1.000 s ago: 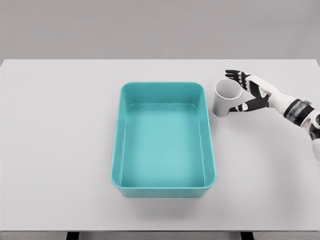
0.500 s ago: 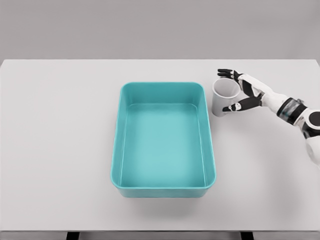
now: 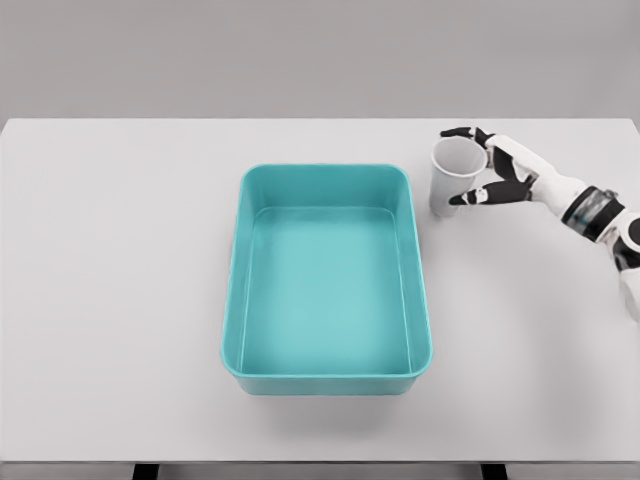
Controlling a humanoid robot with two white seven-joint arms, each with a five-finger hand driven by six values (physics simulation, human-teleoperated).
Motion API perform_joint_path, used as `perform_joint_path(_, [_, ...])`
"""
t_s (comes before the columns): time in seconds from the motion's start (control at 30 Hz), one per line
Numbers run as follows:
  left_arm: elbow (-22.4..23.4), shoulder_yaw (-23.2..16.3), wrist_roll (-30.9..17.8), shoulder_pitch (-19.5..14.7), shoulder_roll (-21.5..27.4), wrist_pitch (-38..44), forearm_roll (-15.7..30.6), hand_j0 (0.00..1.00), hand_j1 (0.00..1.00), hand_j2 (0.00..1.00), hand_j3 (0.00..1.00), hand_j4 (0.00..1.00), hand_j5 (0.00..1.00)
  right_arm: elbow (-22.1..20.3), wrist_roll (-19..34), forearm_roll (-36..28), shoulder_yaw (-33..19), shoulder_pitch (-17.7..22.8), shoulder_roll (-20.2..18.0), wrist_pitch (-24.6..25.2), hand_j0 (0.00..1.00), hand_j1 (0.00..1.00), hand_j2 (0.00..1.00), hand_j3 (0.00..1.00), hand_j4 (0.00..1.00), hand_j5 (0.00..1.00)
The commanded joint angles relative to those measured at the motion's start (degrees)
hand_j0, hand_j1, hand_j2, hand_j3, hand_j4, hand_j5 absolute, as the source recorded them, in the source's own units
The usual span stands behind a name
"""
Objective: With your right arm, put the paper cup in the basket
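A white paper cup [image 3: 446, 183] stands upright just right of the teal basket's [image 3: 324, 171] far right corner, outside it. My right hand [image 3: 452, 166] reaches in from the right edge and is shut on the cup, with dark fingers [image 3: 463, 132] curled over its far rim and the thumb [image 3: 466, 198] pressed on its near side. The basket is a rectangular tub in the middle of the table and holds nothing. My left arm does not show.
The white table [image 3: 120, 300] spreads wide on both sides of the basket. Its front edge runs along the bottom of the picture and its far edge lies just behind the cup.
My right hand has closed around the cup. Cup and hand have shifted slightly up the picture, away from me.
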Motion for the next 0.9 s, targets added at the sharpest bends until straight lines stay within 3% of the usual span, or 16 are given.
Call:
perform_joint_path(0.0, [0.01, -0.03, -0.02, 0.0, 0.0, 0.0, 0.0, 1.0, 1.0, 1.0, 1.0, 1.0, 1.0, -2.3, 0.0, -0.34, -1.63, 0.0, -0.32, -0.12, 0.72, 0.72, 0.72, 0.72, 0.72, 0.72])
perform_joint_path(0.2, [0.01, -0.03, -0.02, 0.0, 0.0, 0.0, 0.0, 1.0, 1.0, 1.0, 1.0, 1.0, 1.0, -11.7, 0.0, -0.34, -4.09, 1.14, -0.5, -2.76, 0.71, 0.71, 0.71, 0.71, 0.71, 0.71])
perform_joint_path(0.33, [0.01, -0.03, -0.02, 0.0, 0.0, 0.0, 0.0, 1.0, 1.0, 1.0, 1.0, 1.0, 1.0, -20.4, 0.0, 0.1, -4.17, 1.93, -2.08, -3.2, 0.68, 0.68, 0.68, 0.68, 0.68, 0.68])
perform_joint_path(0.5, [0.01, -0.03, -0.02, 0.0, 0.0, 0.0, 0.0, 1.0, 1.0, 1.0, 1.0, 1.0, 1.0, -30.59, 0.0, 6.16, -7.6, 4.04, -2.61, -3.02, 0.62, 0.62, 0.62, 0.62, 0.62, 0.62])
perform_joint_path(0.63, [0.01, -0.03, -0.02, 0.0, 0.0, 0.0, 0.0, 1.0, 1.0, 1.0, 1.0, 1.0, 1.0, -34.47, 0.0, 8.97, -7.6, 4.22, -2.61, -3.02, 0.61, 0.61, 0.61, 0.61, 0.61, 0.61])
perform_joint_path(0.87, [0.01, -0.03, -0.02, 0.0, 0.0, 0.0, 0.0, 1.0, 1.0, 1.0, 1.0, 1.0, 1.0, -41.94, 0.0, 21.45, -3.65, 5.98, -0.76, -2.93, 0.61, 0.61, 0.61, 0.61, 0.61, 0.61])
